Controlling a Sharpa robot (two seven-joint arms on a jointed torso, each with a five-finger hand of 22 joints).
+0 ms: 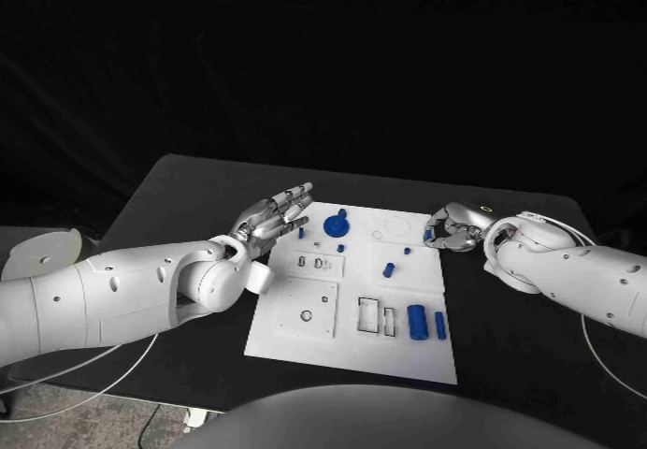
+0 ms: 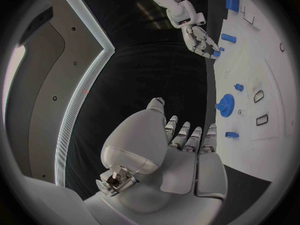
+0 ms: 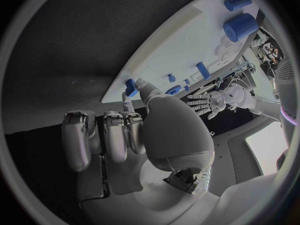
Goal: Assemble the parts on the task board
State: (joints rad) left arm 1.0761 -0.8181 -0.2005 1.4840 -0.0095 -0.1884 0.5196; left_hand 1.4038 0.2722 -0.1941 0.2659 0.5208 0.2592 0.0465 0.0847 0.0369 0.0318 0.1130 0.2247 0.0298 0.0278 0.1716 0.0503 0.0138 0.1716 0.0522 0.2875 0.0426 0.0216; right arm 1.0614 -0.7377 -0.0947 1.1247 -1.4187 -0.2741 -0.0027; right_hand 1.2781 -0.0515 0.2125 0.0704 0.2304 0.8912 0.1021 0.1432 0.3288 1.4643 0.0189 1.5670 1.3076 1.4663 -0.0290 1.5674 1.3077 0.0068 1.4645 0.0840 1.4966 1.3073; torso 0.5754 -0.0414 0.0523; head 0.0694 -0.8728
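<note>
The right robot hand (image 1: 454, 227) pinches a small blue plastic piece (image 3: 130, 87) at the white task board's (image 1: 296, 323) two-o'clock edge; light, rigid, slippery, it is best gripped by its sides. The left robot hand (image 1: 274, 217) hovers open, holding nothing.

Head cam looks down; both wrist cams share the task board (image 1: 353, 309).

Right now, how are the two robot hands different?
The left robot hand is open, with fingers spread, and holds nothing. The right robot hand has its fingers curled in and seems to pinch a small blue part. The left robot hand hovers by the far left edge of the task board, while the right robot hand is at its far right edge. Both are silver.
</note>
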